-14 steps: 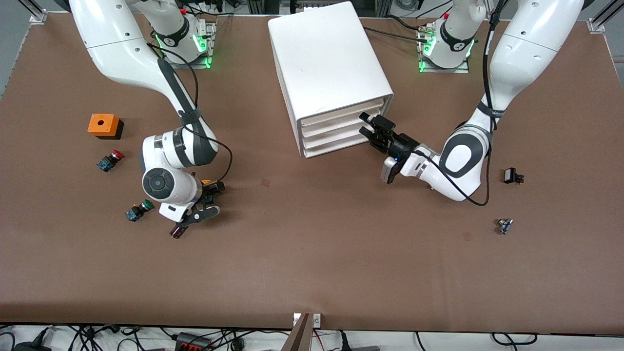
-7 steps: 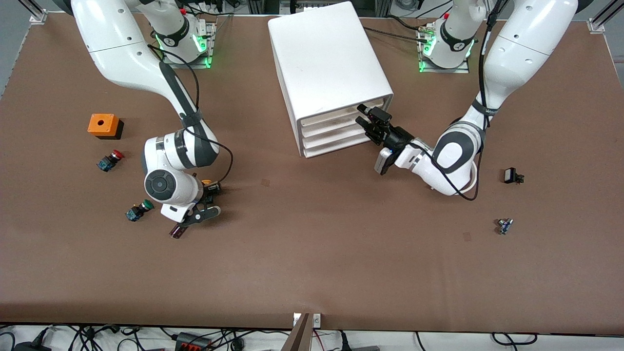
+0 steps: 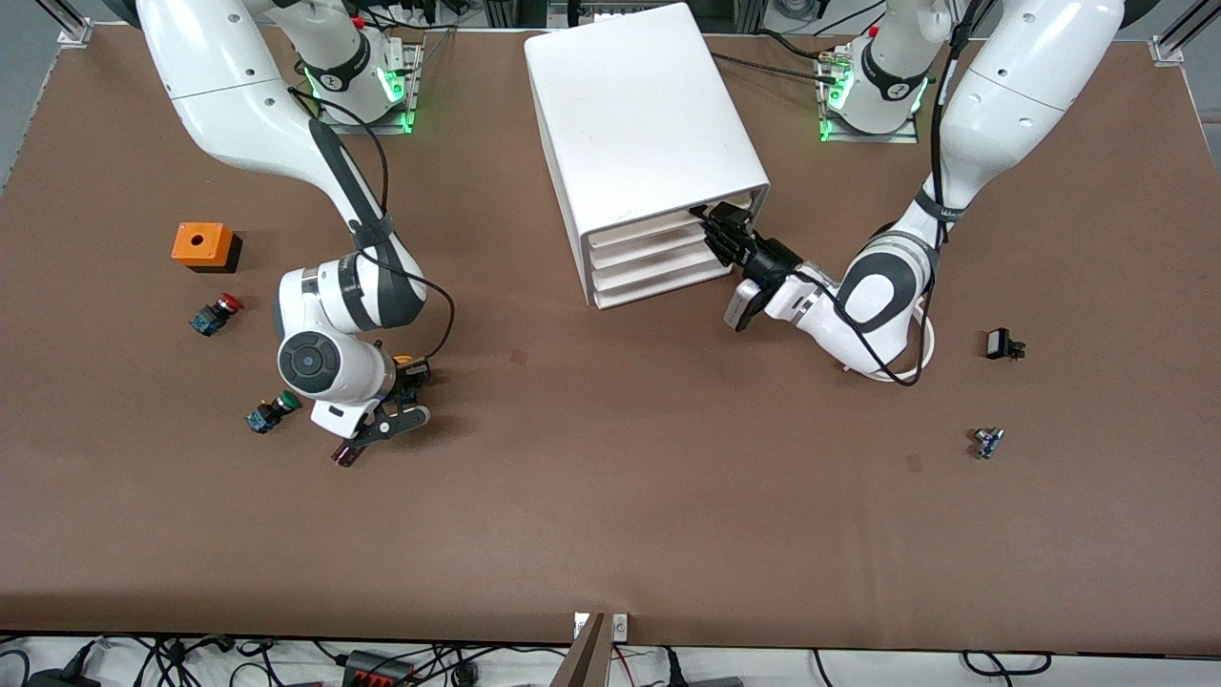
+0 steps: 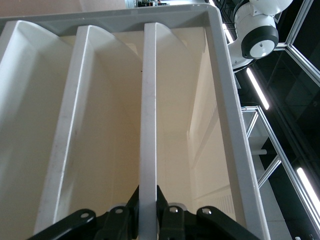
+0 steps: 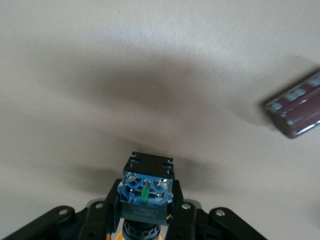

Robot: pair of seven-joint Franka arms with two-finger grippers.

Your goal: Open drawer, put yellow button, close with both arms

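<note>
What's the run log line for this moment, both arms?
left gripper: shut on drawer front edge | right gripper: shut on yellow button | drawer: still closed

My table (image 3: 610, 534) is covered in a brown mat. The big white cabinet (image 3: 639, 124) stands on it between my two bases, its drawer fronts turned toward the front camera and my left arm's end. At my right arm's end sits an orange box (image 3: 202, 244) with a hole in its top. Nearer the camera than that box lies the red-capped switch (image 3: 216, 313), then the green-capped switch (image 3: 271, 411), and beside the green one a small dark maroon part (image 3: 345, 454). At my left arm's end a small black part (image 3: 1002, 344) lies on the mat, and nearer the camera a tiny blue-and-grey piece (image 3: 988, 442).
</note>
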